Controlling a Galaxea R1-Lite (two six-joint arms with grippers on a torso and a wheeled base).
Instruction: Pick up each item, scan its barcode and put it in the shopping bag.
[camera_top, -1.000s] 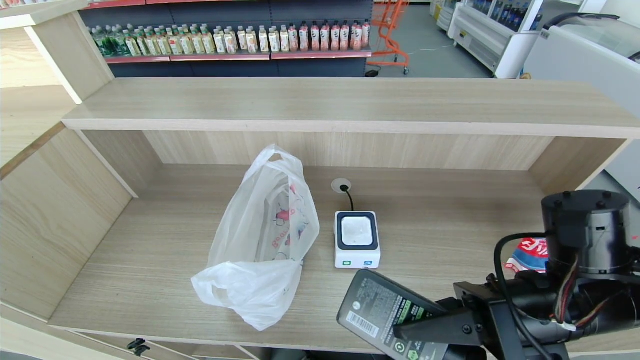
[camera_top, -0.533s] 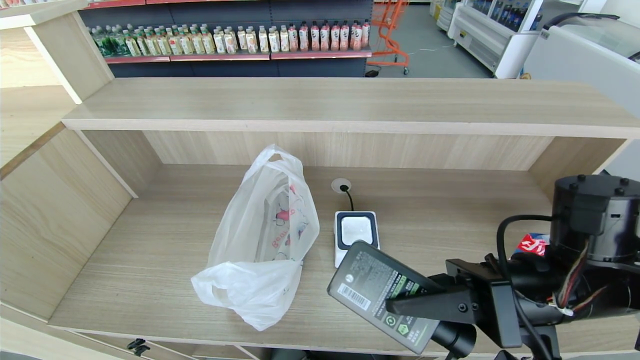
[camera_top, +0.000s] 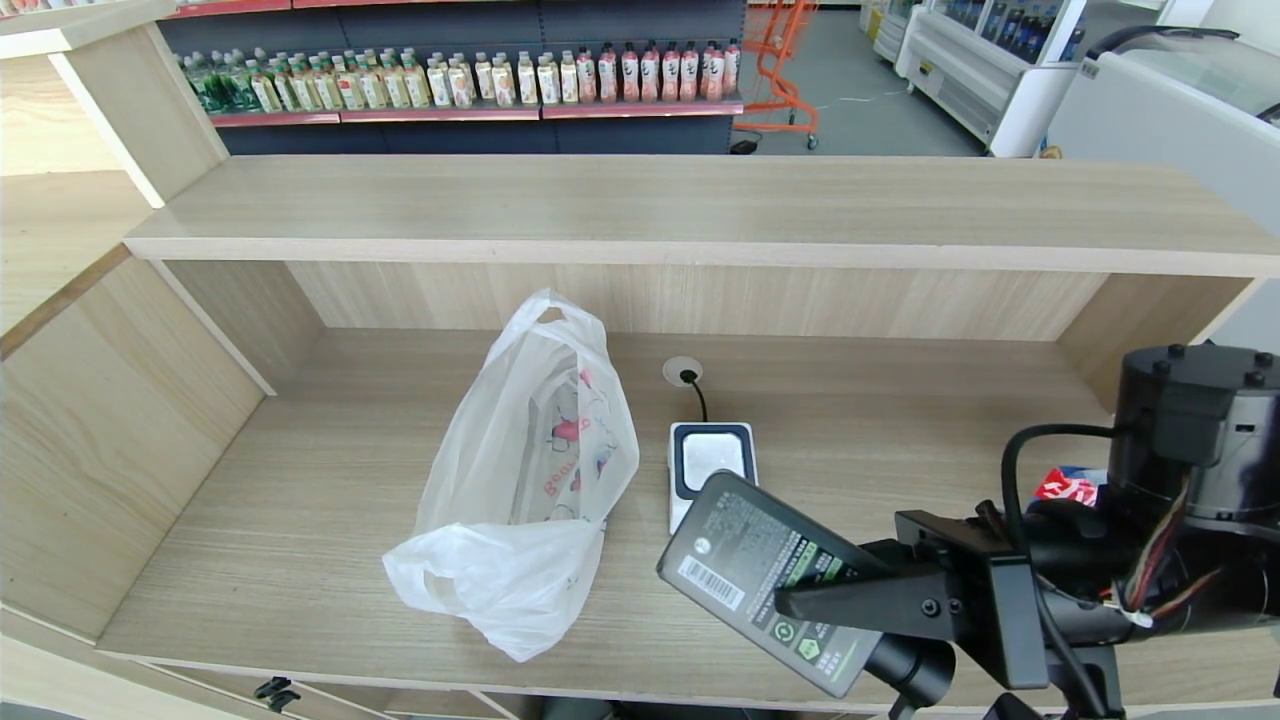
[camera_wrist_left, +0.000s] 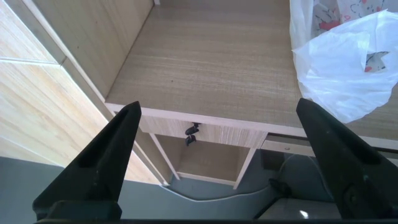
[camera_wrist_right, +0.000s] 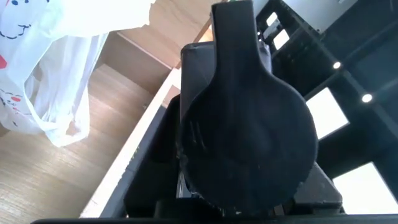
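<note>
Grey pack hangs just by the scanner, squeezed tight in the right gripper. Its barcode faces up, away from the scanner, so scanning may fail.

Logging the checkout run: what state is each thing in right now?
shopping bag: upright, empty.
scanner: flat on counter, cable attached.
dark packet: gripped by right gripper, barcode facing up.
left gripper: open, empty.
red packet: lying on counter.
</note>
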